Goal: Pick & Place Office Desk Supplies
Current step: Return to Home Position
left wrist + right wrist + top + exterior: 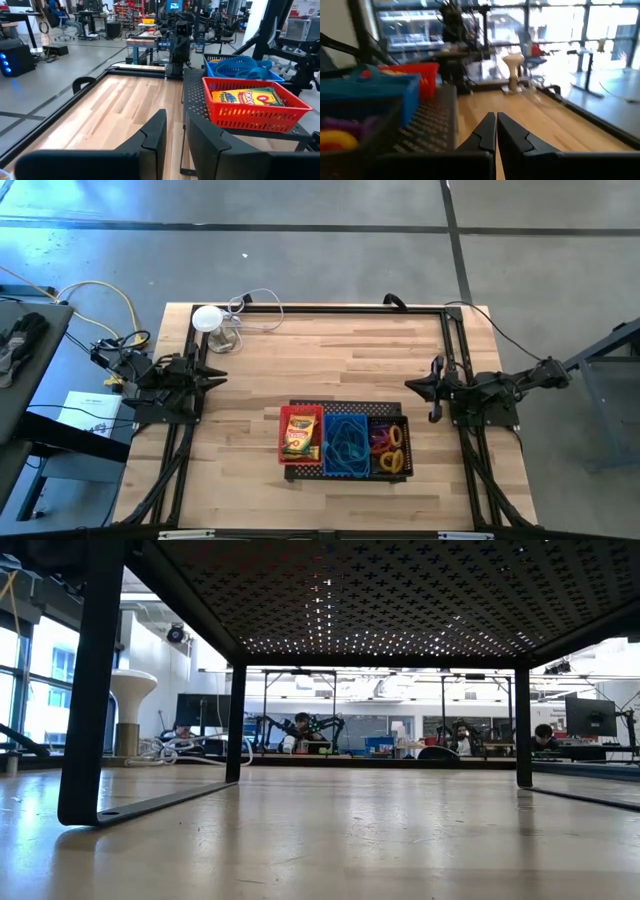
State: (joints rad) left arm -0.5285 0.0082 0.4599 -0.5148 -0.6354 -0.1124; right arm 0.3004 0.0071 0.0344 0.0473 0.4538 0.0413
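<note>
The red basket (pixel 299 434), blue basket (pixel 346 444) and black basket (pixel 389 448) are set on the shelf (pixel 345 407).
They are flanked, well apart, by the left gripper (pixel 220 376), slightly parted and empty, and the right gripper (pixel 409 385), pressed together on nothing.

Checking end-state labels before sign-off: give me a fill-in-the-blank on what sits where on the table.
The crayon boxes lie in the ____ bin.
The blue bin stands between the red bin and the ____ bin.
The left gripper and right gripper wait on either side of the shelf, holding ____.
The white disc stand sits nearer the ____ gripper.
Missing: red; black; nothing; left.
</note>
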